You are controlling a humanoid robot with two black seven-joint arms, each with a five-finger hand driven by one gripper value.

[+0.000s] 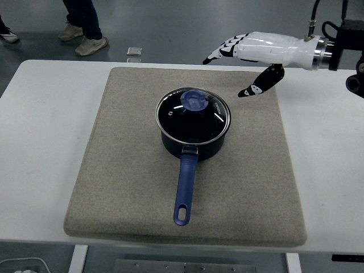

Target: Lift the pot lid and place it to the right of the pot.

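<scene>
A dark blue pot [192, 142] with a long blue handle [185, 190] stands in the middle of a beige mat [114, 170]. Its glass lid [193, 115], with a blue knob [194, 101], rests closed on the pot. My right hand [233, 65], white with black fingertips, hovers above the mat's far right part, up and to the right of the lid. Its fingers [219, 52] are spread and its thumb [253, 88] hangs down; it holds nothing. My left arm does not show.
The mat lies on a white table [40, 114]. A person's legs and shoes [85, 40] stand on the floor beyond the table's far left. A small square object [134, 52] lies on the floor there.
</scene>
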